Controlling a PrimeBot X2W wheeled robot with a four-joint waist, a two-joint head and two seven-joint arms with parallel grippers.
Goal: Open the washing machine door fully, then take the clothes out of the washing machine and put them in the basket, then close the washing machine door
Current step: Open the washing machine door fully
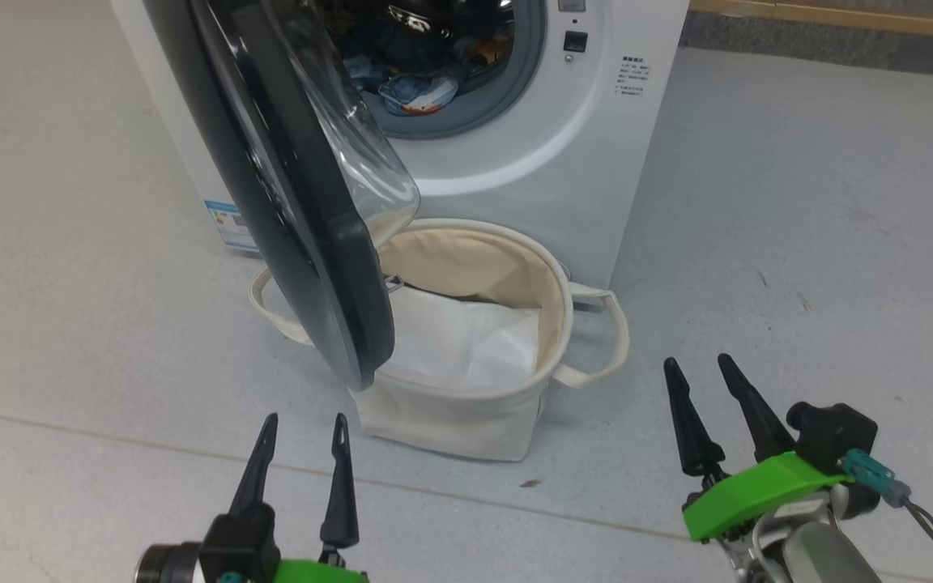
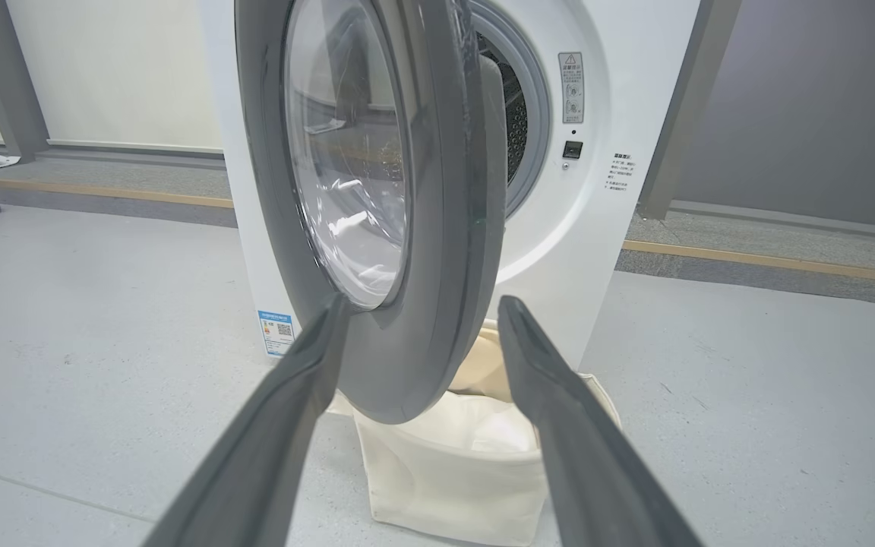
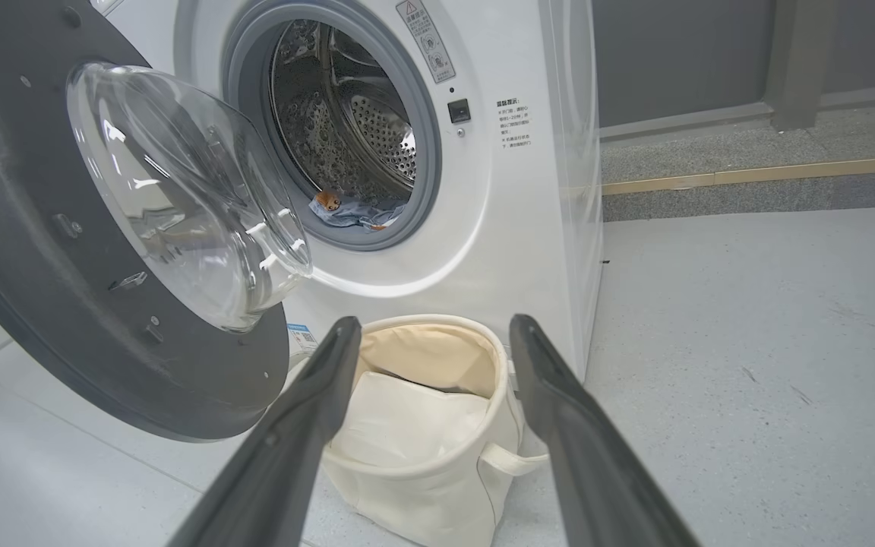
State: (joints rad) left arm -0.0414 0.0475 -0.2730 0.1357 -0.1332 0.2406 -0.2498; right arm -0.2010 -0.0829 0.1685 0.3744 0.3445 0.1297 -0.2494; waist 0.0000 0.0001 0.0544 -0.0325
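Hovering nearest me, my left tool (image 1: 306, 418) and right tool (image 1: 697, 360) both stand with fingers spread and nothing between them, well above the floor (image 1: 798, 243). Just beyond sits the basket (image 1: 565, 320), close against the foot of the washing machine (image 1: 564, 162), with a flat white sheet (image 1: 466, 348) lying inside. The washing machine door (image 1: 272, 210) hangs only partway open, its black rim crossing the basket's left side and its glass bowl (image 1: 361, 162) bulging toward the opening. Farthest in, the clothes (image 1: 418, 89) lie low in the drum (image 3: 346, 114), a blue piece draped onto the grey gasket (image 1: 466, 121).

My worry is the door. If I reach for the clothes before swinging it wide, my arm could strike the glass bowl, or a garment could snag on the rim and drop to the floor instead of the basket. Pushing the door from its near edge, my left tool might also slip off the glossy rim, or nudge the soft basket out of place.
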